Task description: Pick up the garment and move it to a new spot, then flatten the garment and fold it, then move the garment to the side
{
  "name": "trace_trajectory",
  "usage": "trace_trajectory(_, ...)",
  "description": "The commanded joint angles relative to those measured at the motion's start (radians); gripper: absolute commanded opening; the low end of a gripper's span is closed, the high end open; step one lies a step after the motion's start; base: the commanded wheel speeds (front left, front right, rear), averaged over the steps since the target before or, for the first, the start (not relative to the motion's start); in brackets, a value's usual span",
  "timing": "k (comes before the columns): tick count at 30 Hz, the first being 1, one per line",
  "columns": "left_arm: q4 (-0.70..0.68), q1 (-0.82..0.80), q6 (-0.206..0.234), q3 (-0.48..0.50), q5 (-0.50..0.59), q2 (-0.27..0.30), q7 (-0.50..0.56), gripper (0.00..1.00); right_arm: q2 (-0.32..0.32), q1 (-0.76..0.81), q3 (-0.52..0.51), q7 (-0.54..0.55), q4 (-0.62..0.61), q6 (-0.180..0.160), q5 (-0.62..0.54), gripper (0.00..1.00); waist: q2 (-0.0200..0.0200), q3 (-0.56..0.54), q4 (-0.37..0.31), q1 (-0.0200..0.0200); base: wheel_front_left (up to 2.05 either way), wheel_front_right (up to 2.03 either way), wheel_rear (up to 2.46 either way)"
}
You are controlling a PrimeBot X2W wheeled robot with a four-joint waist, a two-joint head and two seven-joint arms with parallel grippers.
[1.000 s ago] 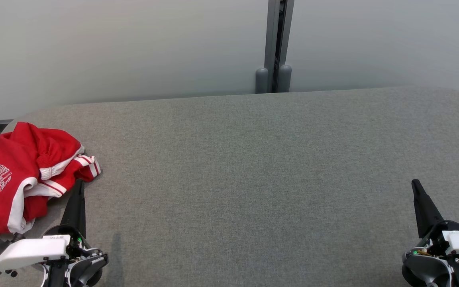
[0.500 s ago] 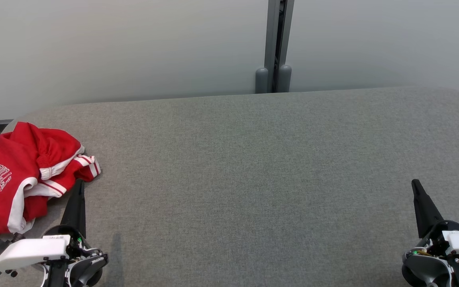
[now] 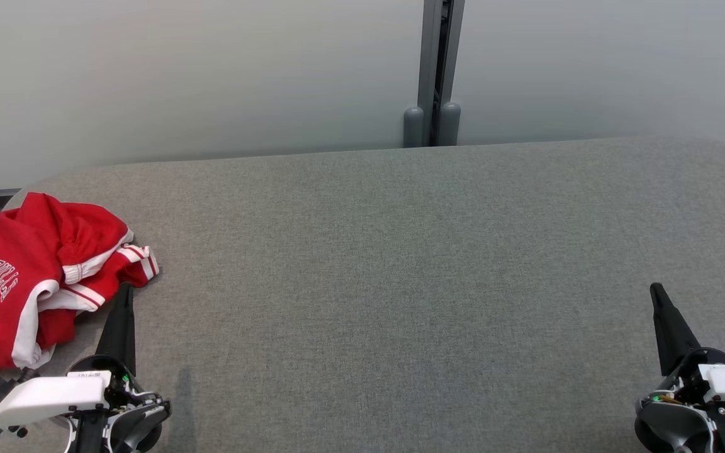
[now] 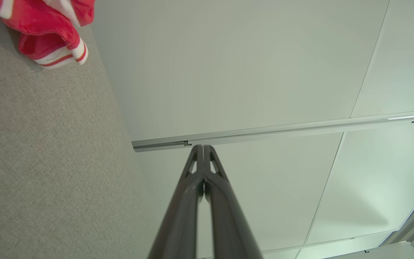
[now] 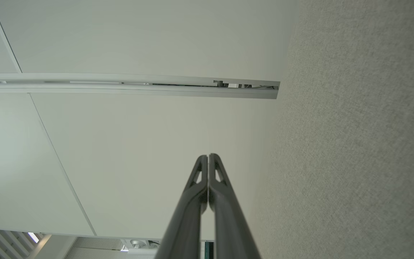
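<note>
Red garment [image 3: 29, 277] crumpled at the left edge of the table [image 3: 400, 283], cut off by the frame, shape lost in folds, white striped trim and printed 23, coarse grey cloth surface, left gripper [image 3: 124, 289] pressed together just beside the garment, right gripper [image 3: 654, 289] likewise closed, well apart.

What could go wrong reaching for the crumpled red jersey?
The left gripper is shut near the crumpled red-and-white jersey; unopened, it may shove the cloth. The jersey sits at the left end of the grey fabric table, so a shove might slide it off. Bunched layers may get pinched together.
</note>
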Motion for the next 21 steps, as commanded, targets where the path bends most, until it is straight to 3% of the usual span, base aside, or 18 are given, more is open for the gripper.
trace_trajectory(1, -0.003, -0.013, -0.004, 0.003, -0.001, 0.005, 0.003, 0.00, -0.008, -0.008, -0.001, 0.003, -0.003, 0.000, 0.003, 0.00, -0.0001, 0.000, 0.000, 0.0000, 0.00, 0.00, 0.00)
trace_trajectory(8, -0.003, -0.013, -0.004, 0.003, -0.001, 0.005, 0.003, 0.00, -0.008, -0.008, -0.001, 0.003, -0.003, 0.000, 0.003, 0.00, -0.0001, 0.000, 0.000, 0.0000, 0.00, 0.00, 0.00)
trace_trajectory(9, 0.000, 0.000, 0.000, 0.000, 0.000, 0.000, 0.000, 1.00, 0.000, 0.000, 0.000, 0.000, 0.000, 0.000, 0.000, 1.00, -0.0001, 0.000, 0.000, 0.0000, 0.00, 0.00, 0.00)
trace_trajectory(21, 0.033, 0.031, 0.000, -0.018, 0.064, -0.004, -0.042, 1.00, -0.004, 0.030, 0.037, -0.042, 0.014, -0.001, -0.053, 1.00, -0.0001, 0.002, 0.000, 0.0000, 0.00, 0.00, 0.00)
